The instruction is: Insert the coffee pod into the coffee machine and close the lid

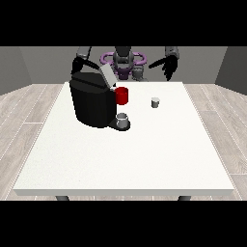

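A black coffee machine stands on the white table at the left, its grey lid raised and tilted. A small grey coffee pod sits on the table right of the machine, apart from both hands. The hand at the view's right hovers open above the table's far edge, behind the pod, fingers spread. The hand at the view's left is behind the machine's top, partly hidden; how it is held does not show.
A red pod holder juts from the machine's right side. A grey cup rests on the machine's drip tray at its front. The table's near half lies in front of these.
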